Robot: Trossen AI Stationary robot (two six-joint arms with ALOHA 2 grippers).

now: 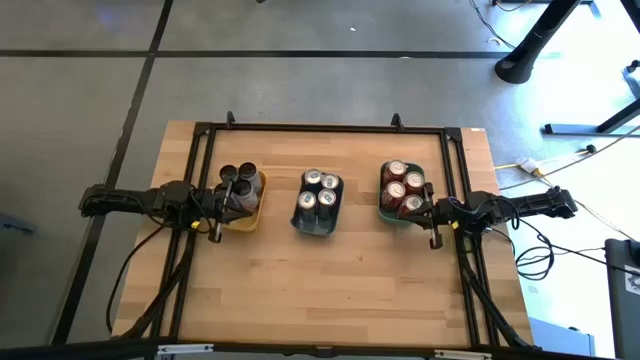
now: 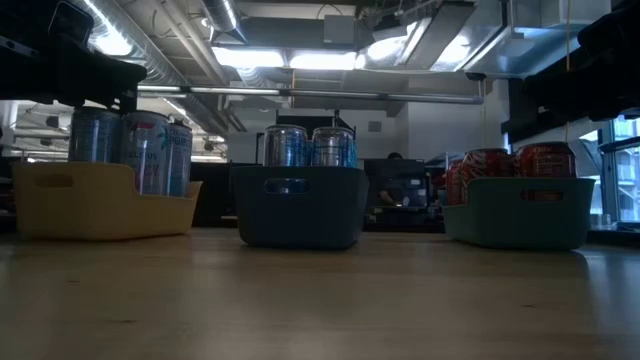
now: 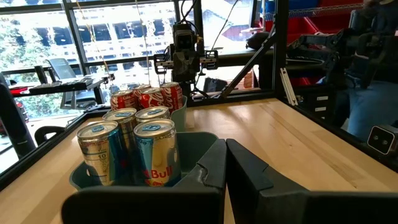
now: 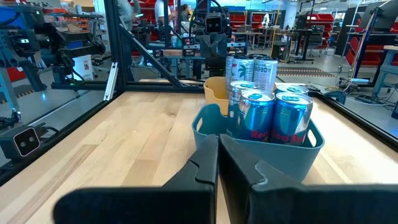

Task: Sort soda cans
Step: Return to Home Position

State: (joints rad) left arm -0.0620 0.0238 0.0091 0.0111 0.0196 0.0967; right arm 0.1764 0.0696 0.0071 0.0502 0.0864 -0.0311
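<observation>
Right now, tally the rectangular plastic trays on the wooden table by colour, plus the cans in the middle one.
Yellow rectangular plastic tray: 1
Grey-blue rectangular plastic tray: 1
Teal rectangular plastic tray: 1
Silver-blue metal drink cans, middle tray: 4
Total: 3 trays, 4 cans

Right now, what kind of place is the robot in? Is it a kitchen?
No, it looks like a robot lab or workshop. The wooden table sits inside a black metal frame, bare pipes and strip lights run along the ceiling, and other machine rigs stand around the room.
</observation>
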